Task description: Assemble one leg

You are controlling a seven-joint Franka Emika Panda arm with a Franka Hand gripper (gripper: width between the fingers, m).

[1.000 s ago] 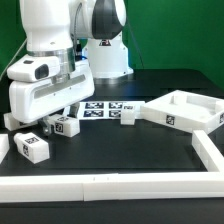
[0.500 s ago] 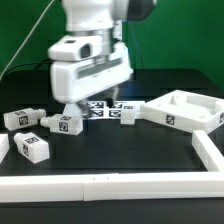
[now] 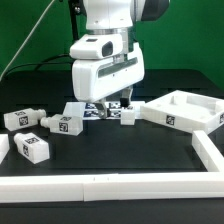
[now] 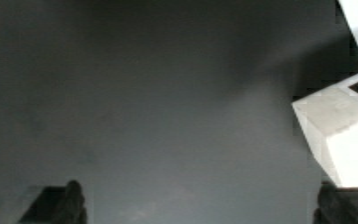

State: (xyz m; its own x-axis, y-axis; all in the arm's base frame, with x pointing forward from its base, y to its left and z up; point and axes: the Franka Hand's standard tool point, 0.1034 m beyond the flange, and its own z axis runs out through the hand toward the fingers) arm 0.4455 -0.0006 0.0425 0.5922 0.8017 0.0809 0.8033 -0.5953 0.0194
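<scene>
Several small white legs with black-and-white tags lie on the black table. One leg lies just below and to the exterior view's right of my gripper. Others lie at the exterior view's left. My gripper hangs low over the table, open and empty. In the wrist view the gripper has its dark fingertips wide apart with bare table between them. A white tagged part lies beside one finger; I cannot tell whether it is a leg.
The large white square tray-like part lies at the exterior view's right. The marker board lies partly hidden behind my hand. A white rim borders the table's front and right side.
My arm has swept from the exterior view's left, over the left-hand legs, to the right, and now hangs over the marker board next to the right-hand leg. The leg that was between my fingers has shifted slightly to the right; the other parts have not moved.
</scene>
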